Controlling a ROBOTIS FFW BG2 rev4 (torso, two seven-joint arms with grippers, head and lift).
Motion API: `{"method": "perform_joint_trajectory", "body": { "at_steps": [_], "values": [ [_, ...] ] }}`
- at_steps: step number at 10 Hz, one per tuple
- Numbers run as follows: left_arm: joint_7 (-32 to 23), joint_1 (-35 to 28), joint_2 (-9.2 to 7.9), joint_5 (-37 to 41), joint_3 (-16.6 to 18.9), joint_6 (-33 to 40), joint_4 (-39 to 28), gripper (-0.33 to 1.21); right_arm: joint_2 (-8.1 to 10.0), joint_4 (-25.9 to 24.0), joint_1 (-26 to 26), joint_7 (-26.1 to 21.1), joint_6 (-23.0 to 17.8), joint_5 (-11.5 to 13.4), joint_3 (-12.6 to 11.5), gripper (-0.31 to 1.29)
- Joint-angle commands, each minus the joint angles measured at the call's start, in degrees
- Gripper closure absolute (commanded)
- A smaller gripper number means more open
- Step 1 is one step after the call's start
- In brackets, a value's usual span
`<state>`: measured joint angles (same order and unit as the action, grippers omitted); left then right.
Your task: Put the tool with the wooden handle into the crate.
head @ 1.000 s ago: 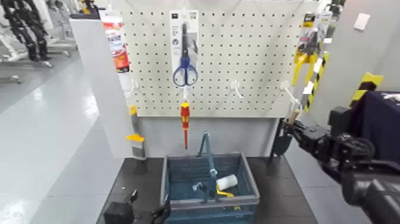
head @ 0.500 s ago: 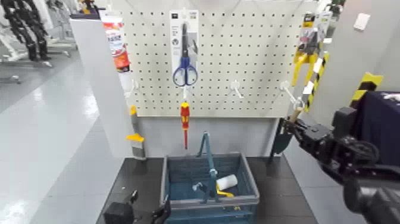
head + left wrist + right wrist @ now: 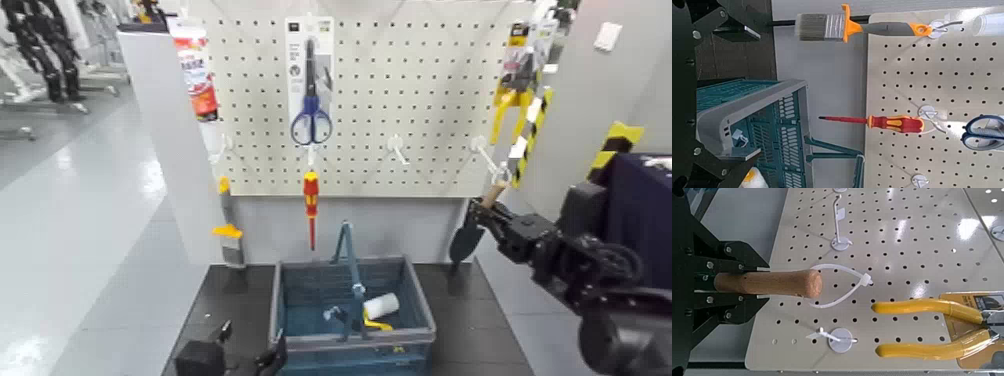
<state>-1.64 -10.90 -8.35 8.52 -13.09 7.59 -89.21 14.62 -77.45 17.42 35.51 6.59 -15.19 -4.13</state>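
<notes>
My right gripper (image 3: 487, 213) is shut on the pale wooden handle of the trowel (image 3: 470, 230), just in front of the pegboard's right edge. The dark blade points down, above and to the right of the crate. In the right wrist view the handle (image 3: 770, 283) lies between my fingers (image 3: 731, 257), and its white cord loop (image 3: 843, 286) lies against the board beside an empty hook (image 3: 838, 338). The teal-blue crate (image 3: 300, 330) with its arched handle stands on the dark table below the board. My left gripper (image 3: 240, 348) is open, low beside the crate's left front corner.
Blue-handled scissors (image 3: 311, 122) and a red-and-yellow screwdriver (image 3: 311, 200) hang on the pegboard (image 3: 420, 110). Yellow pliers (image 3: 938, 325) hang near the trowel's handle. A paintbrush (image 3: 840, 27) hangs from the pegboard's lower left hook. A white roll (image 3: 381, 305) lies in the crate.
My right gripper has pulled the trowel slightly away from its hook, and the blade has swung a little to the left. The left arm has not moved.
</notes>
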Motion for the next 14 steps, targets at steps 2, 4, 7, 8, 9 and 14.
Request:
{"method": "perform_joint_trajectory", "body": {
  "at_steps": [2,4,7,8,9,14],
  "values": [
    [0.1,-0.1,0.00,0.0,0.1,-0.2,-0.2,0.27,-1.17,-7.6,-2.8,-0.6,4.1,-3.2,0.5,1.24],
    [0.0,-0.1,0.00,0.0,0.1,-0.1,-0.2,0.27,-1.87,-9.4,-3.9,-0.5,5.5,-5.8,0.9,1.24],
    [0.2,0.0,0.00,0.0,0.1,0.0,-0.2,0.27,-3.72,-10.1,-5.4,-0.5,5.6,-8.5,1.7,1.24],
    [0.3,0.0,-0.09,0.0,0.0,0.0,-0.2,0.27,-4.42,-9.2,-5.6,-0.5,5.4,-9.2,2.5,1.24],
    [0.4,0.2,-0.18,0.0,-0.2,0.0,-0.1,0.27,-4.86,-7.5,-5.5,-0.5,4.8,-10.0,3.4,1.24],
    [0.6,0.5,-0.35,0.2,-0.4,0.1,0.1,0.27,-6.53,3.9,-2.9,0.4,3.1,-13.8,8.6,1.24]
  ]
}}
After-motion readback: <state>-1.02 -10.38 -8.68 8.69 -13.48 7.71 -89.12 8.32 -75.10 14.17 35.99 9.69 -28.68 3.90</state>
